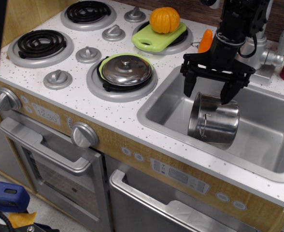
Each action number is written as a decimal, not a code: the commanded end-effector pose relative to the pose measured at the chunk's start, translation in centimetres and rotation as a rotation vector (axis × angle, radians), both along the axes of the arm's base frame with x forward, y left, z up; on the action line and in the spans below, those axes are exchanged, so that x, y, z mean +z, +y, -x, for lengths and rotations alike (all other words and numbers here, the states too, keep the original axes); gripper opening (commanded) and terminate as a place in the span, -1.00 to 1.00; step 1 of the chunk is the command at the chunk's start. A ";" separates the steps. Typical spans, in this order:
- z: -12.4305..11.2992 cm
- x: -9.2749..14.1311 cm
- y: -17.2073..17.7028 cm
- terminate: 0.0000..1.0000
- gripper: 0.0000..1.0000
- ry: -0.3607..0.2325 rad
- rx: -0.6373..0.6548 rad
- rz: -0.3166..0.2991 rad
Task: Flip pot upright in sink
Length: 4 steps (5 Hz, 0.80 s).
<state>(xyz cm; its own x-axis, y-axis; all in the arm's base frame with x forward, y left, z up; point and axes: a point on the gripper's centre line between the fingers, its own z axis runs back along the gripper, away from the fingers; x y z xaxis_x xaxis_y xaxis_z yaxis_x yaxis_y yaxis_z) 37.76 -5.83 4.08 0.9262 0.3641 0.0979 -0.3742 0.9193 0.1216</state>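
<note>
The shiny steel pot (214, 121) lies tilted on its side in the grey sink (161, 113), near the sink's left middle, its mouth facing to the left; a thin wire handle shows on its side. My black gripper (207, 94) hangs just above the pot's upper end, jaws open, one finger at the pot's left edge and one at its top right. It holds nothing.
A domed steel lid (126, 70) sits on the front right burner. An orange pumpkin (164, 19) rests on a green board (156, 37). An orange carrot (205, 41) and the grey faucet (272, 53) stand behind the sink. Black coil burners (40, 42) are at left.
</note>
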 end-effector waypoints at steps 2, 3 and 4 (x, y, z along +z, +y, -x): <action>-0.5 0.3 0.4 -1.00 1.00 -0.029 0.012 0.053; -1.1 1.1 0.7 -1.00 1.00 -0.130 0.036 0.172; -1.3 1.7 0.9 -1.00 1.00 -0.173 0.048 0.252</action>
<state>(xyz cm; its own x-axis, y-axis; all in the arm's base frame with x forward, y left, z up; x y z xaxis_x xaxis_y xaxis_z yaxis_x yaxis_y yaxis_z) 37.95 -4.64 1.77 0.8916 0.4469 0.0736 -0.4292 0.8856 -0.1777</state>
